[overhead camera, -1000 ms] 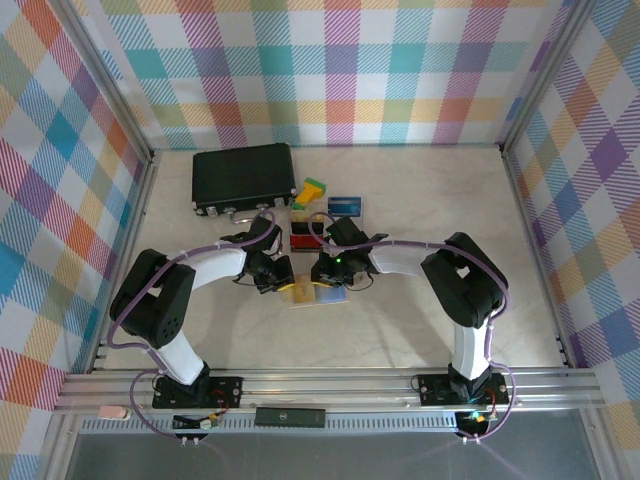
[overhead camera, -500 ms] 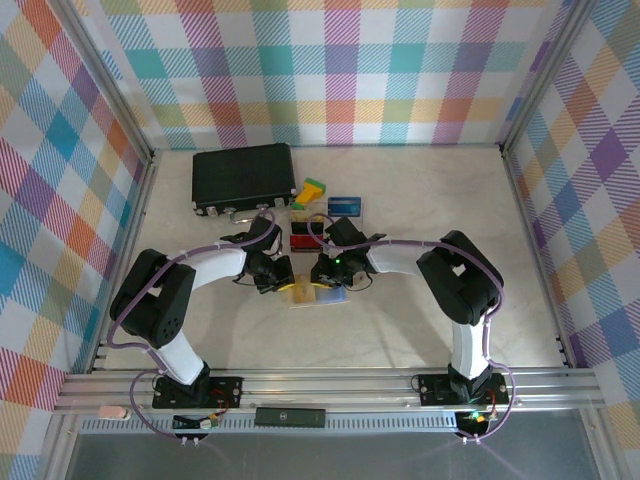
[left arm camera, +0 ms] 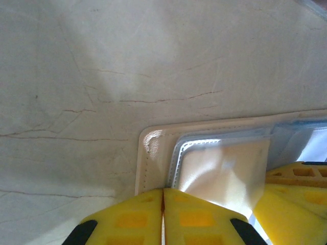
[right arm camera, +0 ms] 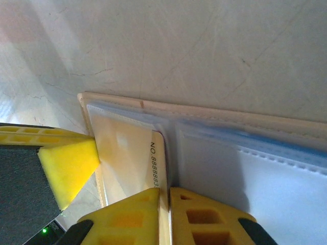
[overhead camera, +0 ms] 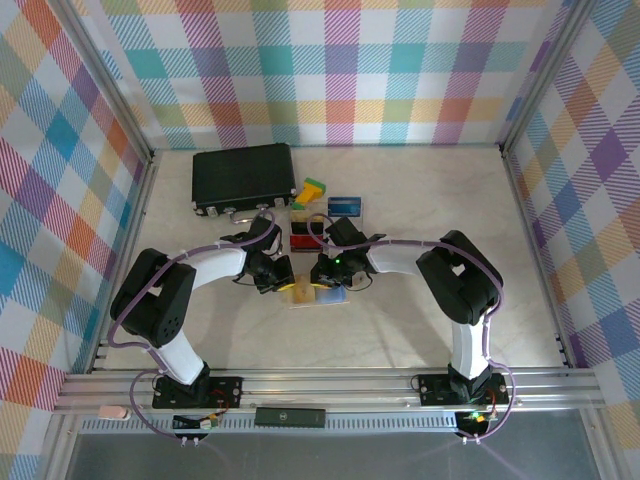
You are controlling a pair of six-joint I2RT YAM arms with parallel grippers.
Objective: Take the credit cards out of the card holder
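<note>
- Over the card holder (overhead camera: 318, 297), seen from above, both arms curl inward. The left gripper (overhead camera: 284, 282) bears on the holder's left end and the right gripper (overhead camera: 326, 282) on its middle, so I judge that one pins while the other pulls. The holder lies flat on the table (overhead camera: 420, 330).
- Beyond the card holder, away from the arm bases, a red card (overhead camera: 303, 232), a black card (overhead camera: 303, 244) and a blue card (overhead camera: 345, 205) lie in a clear-edged tray, so part of the job looks done. The black case (overhead camera: 243, 177) sits farther off, to the left.
- At the card holder's (left arm camera: 152, 153) cream stitched corner, in the left wrist view, the left gripper (left arm camera: 163, 196) has its jaws pressed together with nothing between them. Its tips bear on the edge, probably to stop the soft sleeve sliding. A tan card (left arm camera: 225, 171) sits in the pocket just beside those tips, and a finger (left arm camera: 294, 201) of the right gripper reaches in from the far side.
- Against that same pocket, in the right wrist view, the right gripper (right arm camera: 164, 196) has its jaws drawn together. The tan card's (right arm camera: 127, 153) printed long edge runs into the seam, apparently nipped for drawing out. The left gripper's fingertip (right arm camera: 69, 163) presses the holder's (right arm camera: 204, 109) outer end.
</note>
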